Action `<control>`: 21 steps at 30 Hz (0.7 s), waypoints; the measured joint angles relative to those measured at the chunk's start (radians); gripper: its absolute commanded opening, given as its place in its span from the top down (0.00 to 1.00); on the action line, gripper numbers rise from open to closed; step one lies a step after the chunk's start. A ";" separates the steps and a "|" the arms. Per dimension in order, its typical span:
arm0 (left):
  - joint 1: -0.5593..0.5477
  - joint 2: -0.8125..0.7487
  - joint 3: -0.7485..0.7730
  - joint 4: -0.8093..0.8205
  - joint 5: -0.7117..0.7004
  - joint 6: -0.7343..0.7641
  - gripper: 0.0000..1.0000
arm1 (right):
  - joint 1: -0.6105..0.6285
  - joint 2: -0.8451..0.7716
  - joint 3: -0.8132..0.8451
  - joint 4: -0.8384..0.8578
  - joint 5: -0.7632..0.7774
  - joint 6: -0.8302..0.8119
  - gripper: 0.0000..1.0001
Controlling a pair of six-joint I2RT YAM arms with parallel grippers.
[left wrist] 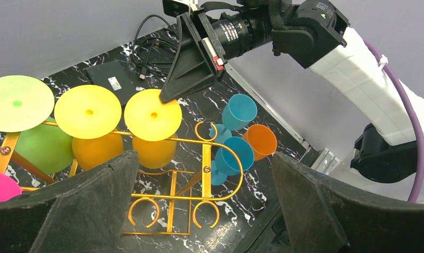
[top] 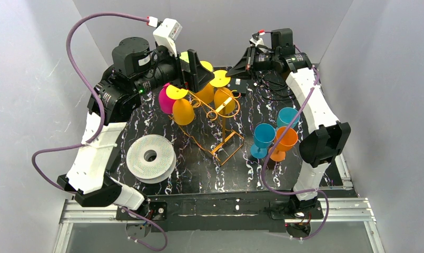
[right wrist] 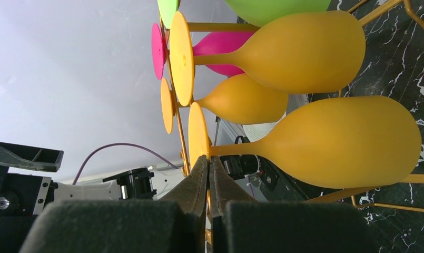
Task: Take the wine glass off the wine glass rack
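Wine glass (right wrist: 346, 142) hangs foot-up in the wine glass rack (left wrist: 170, 196), just ahead of our right gripper (right wrist: 208, 163), stem running crosswise to its jaws | we read them as nipped on the foot's rim | left gripper (left wrist: 204, 157), spread wide, sits farther back

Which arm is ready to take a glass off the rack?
Right. The right gripper pinches the yellow wine glass by its foot on the wine glass rack; the left gripper hangs open above.

Right gripper (left wrist: 165, 96) touches the yellow wine glass (left wrist: 153, 120).
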 measured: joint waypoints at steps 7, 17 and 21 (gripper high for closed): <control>0.000 0.000 0.000 0.000 0.000 -0.002 0.02 | -0.013 -0.014 -0.012 0.005 0.000 0.003 0.99; 0.000 0.000 0.000 0.000 0.000 -0.003 0.02 | -0.027 -0.019 -0.016 0.027 0.000 0.028 0.99; 0.000 0.000 0.000 0.000 0.000 -0.003 0.02 | -0.035 -0.020 -0.016 0.031 0.000 0.032 0.99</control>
